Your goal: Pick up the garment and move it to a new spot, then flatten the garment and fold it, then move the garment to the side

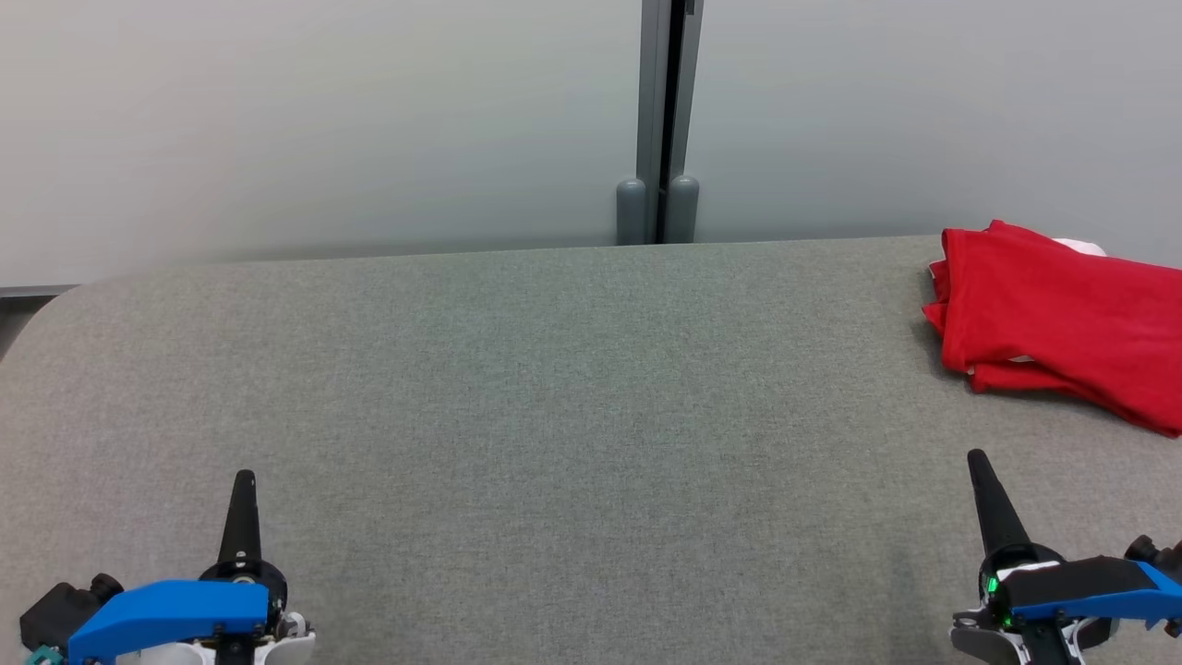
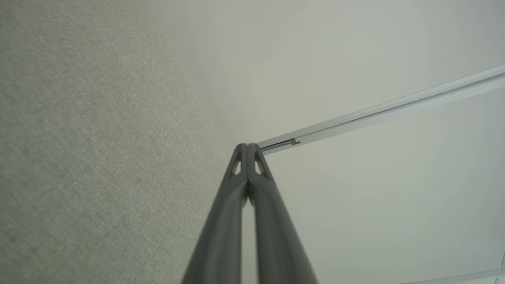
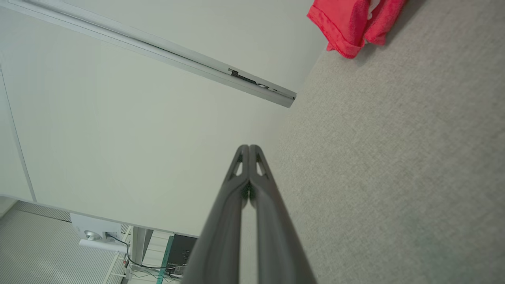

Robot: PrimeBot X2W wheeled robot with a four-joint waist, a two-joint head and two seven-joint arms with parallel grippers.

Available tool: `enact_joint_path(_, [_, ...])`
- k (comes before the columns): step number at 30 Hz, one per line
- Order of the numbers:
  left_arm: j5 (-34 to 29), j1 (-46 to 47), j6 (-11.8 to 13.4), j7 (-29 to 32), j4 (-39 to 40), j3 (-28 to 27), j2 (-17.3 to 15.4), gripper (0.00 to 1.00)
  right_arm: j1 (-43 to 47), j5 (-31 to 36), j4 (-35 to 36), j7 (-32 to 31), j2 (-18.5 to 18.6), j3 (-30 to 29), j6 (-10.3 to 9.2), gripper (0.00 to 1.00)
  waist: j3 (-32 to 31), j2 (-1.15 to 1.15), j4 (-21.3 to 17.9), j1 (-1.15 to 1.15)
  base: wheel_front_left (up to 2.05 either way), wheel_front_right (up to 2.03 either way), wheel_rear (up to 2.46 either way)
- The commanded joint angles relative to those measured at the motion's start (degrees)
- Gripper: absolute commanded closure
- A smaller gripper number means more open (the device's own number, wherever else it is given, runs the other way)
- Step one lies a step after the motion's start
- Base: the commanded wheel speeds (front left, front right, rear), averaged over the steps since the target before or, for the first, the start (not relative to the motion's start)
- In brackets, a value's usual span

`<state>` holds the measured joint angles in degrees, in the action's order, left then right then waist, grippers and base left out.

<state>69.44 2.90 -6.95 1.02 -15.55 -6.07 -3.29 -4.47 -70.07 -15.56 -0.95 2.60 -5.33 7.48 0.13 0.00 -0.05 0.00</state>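
Red garment [image 1: 1053, 323], where does it lie from the hands? (A)

Far and to the right. It sits by the far edge of the grey table [image 1: 554, 369], toward the right end, and the picture cuts off its right part. (B)

Which hand is nearer? (A)

The right hand [image 1: 981, 466]. It rests by the near edge on the right, fingers pressed together and holding nothing, and the garment lies ahead of it and a little outward. The left hand [image 1: 243, 485] is by the near edge on the left, also closed and empty, well apart from the cloth. (B)

And its long axis? (A)

Roughly along the far edge, slanting toward the near side as it runs right. (B)

How does it look? (A)

Doubled over in layers, with a rounded fold at its left end and stacked hems along the near side. Some white shows at its far edge, and I cannot tell whether that is part of it. The right wrist view shows the same layered end [image 3: 347, 23]. (B)

What stage is this? (A)

It could be a loose bundle waiting to be lifted, or a folded one already set aside. I would not choose. (B)
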Motion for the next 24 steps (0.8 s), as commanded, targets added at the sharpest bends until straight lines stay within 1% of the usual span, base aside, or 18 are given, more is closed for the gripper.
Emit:
enact_joint_path(1, [1.7, 1.7, -0.4, 0.5, 0.7, -0.1, -0.1, 1.00, -1.4, -1.7, 0.7, -0.6, 0.4, -0.2, 0.02, 1.00, 0.0, 0.00, 0.0, 0.00, 0.00, 0.00, 0.00])
enact_joint_path(24, [13.4, 2.7, -0.6, 3.4, 1.2, -0.3, 0.2, 1.00, -1.7, -13.1, 1.3, -3.4, 0.4, -0.8, 0.02, 1.00, 0.0, 0.00, 0.0, 0.00, 0.00, 0.00, 0.00])
